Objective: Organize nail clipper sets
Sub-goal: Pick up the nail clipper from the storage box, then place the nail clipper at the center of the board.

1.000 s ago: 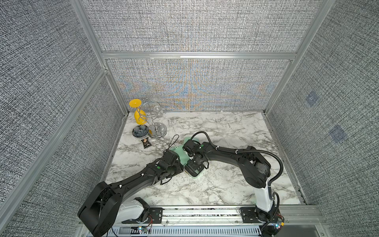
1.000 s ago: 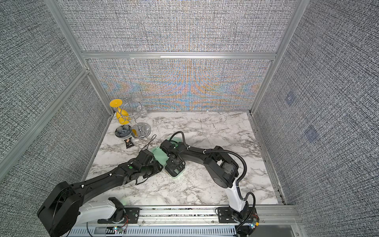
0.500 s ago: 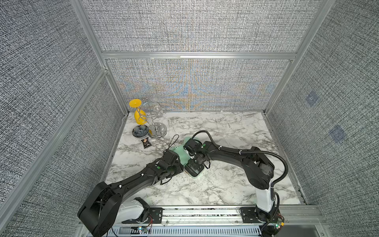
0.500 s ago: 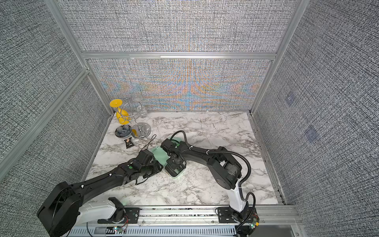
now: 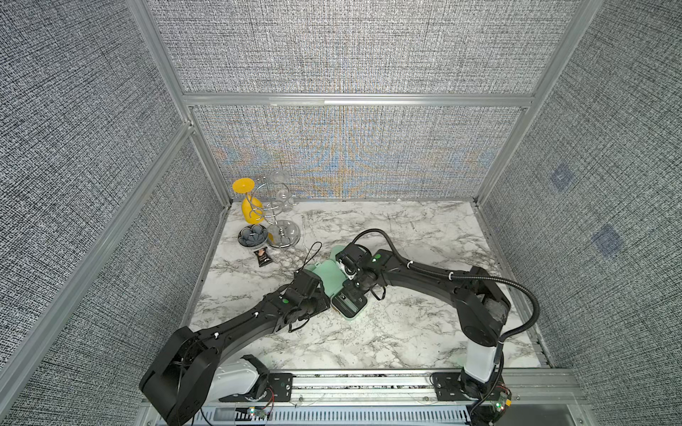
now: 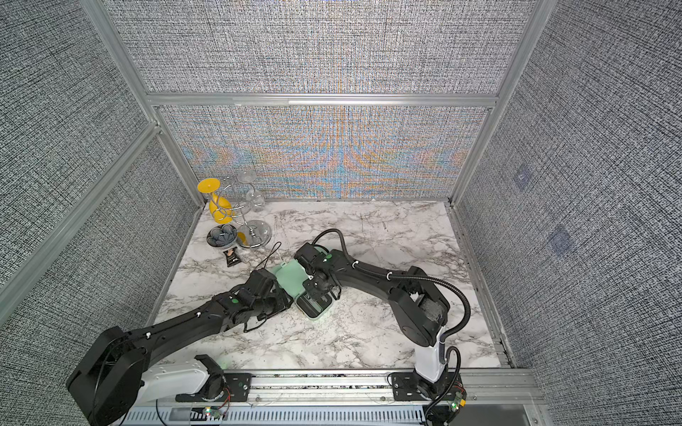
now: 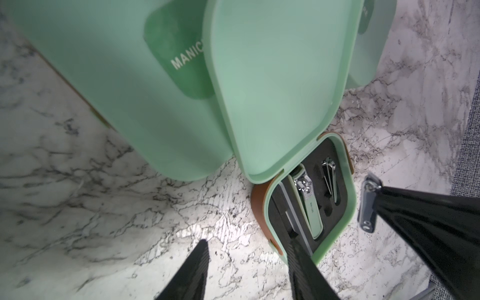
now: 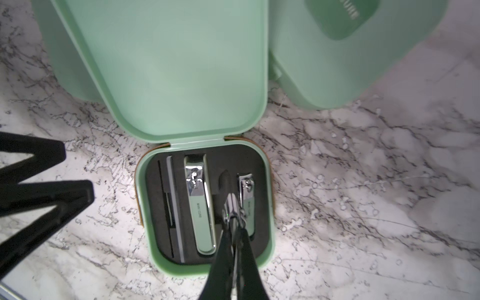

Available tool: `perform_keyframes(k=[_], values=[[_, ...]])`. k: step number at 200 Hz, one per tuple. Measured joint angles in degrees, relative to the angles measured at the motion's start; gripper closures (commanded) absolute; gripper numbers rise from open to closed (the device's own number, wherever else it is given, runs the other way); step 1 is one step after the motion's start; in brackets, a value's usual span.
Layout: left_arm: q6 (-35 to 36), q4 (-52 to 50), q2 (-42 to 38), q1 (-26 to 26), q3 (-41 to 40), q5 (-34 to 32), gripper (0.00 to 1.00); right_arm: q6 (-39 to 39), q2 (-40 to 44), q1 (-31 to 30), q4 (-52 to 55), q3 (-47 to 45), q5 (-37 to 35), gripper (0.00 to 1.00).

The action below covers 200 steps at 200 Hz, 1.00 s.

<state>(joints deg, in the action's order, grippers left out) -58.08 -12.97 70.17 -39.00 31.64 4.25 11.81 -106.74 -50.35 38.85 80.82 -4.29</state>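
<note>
The open case (image 8: pixel 205 262) sits near the middle of the tabletop (image 5: pixel 406 332), between the two wrists, with its lid (image 8: pixel 168 65) swung back and lying against the cases behind it. Its black foam (image 8: pixel 155 202) carries a nail file (image 8: pixel 174 207) along one side, then a large clipper (image 8: pixel 200 205), then a bare slot (image 8: pixel 224 179), then a small clipper (image 8: pixel 248 197). The right pincer (image 8: pixel 233 220) is closed tight on a slim metal tool (image 8: pixel 230 205) and holds it on edge over the foam between the two clippers, just short of the bare slot. Whether the tool touches the foam cannot be told. In the left wrist view the same tool (image 7: pixel 368 205) hangs from the right pincer's black tips. The left pincer (image 7: pixel 246 259) is partly open with nothing between its fingers (image 7: pixel 192 272) – it sits low beside the open case on the side with the brown band (image 7: pixel 258 202), and in the right wrist view it stands clear of the case wall. A closed case (image 8: pixel 350 65) and a second closed case (image 8: pixel 59 65), both mint green, lie behind the lid, one at each side. Toward the far left corner, well apart from the cases, are a snack packet (image 5: pixel 264 258), a flower-shaped dish (image 5: pixel 252 236) and a wire stand (image 5: pixel 273 206) – the stand holds a yellow glass (image 5: pixel 251 206).
</note>
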Motion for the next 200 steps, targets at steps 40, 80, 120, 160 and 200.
perform_keyframes(k=[40, 80, 120, 160, 200], values=[[0.0, 0.0, -0.1, 0.0, 0.0, 0.0, 0.49, 1.9, 2.3, 3.3, 2.4, -2.1, -7.0, 1.00], [0.0, 0.0, -0.1, 0.0, 0.0, 0.0, 0.48, 5.6, -1.9, 8.5, 6.4, -4.0, -17.4, 1.00], [0.0, 0.0, -0.1, 0.0, 0.0, 0.0, 0.49, 9.7, -9.1, 9.8, 9.5, -2.6, -26.1, 1.00], [0.0, 0.0, -0.2, 0.0, 0.0, 0.0, 0.49, 12.3, -10.3, 9.5, 10.3, -1.8, -28.4, 0.93], [0.0, 0.0, -0.1, 0.0, 0.0, 0.0, 0.49, 13.5, -9.3, 8.7, 10.1, -2.3, -26.9, 0.89]])
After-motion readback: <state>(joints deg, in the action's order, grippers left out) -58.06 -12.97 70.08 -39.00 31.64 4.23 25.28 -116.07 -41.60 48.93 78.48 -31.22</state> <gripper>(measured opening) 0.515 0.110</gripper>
